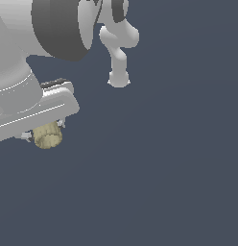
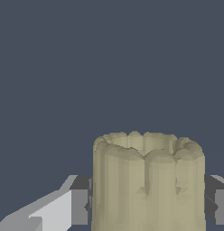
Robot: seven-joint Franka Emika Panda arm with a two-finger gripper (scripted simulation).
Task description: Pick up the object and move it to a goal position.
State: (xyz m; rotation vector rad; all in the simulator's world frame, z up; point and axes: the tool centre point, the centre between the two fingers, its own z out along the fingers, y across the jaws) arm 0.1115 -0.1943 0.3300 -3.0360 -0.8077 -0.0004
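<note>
- The gripper (image 1: 44,132) is closed onto the tan cork-like cylinder (image 1: 47,135), one finger pad (image 2: 80,206) against each flank; the wrist view shows the pads touching its sides with no gap.
- In the exterior view the cylinder hangs just under the white hand, near that view's left edge, over a plain dark surface (image 1: 164,182). Whether it touches that surface or is held clear of it cannot be told; no shadow or contact line shows.
- No goal marker is visible in either view.
- Handling, as a judgement: the piece looks small and light, so weight should not strain the hold. Its lumpy, ribbed wall (image 2: 147,180) looks stiff and rough, which ought to help friction against the pads.
- The best hold seems to be across the middle of its height, on opposite flanks, as it sits now. A grip near the scalloped rim (image 2: 145,142) could slip off the uneven edge.
- More of the robot's own arm shows toward the exterior view's top.
</note>
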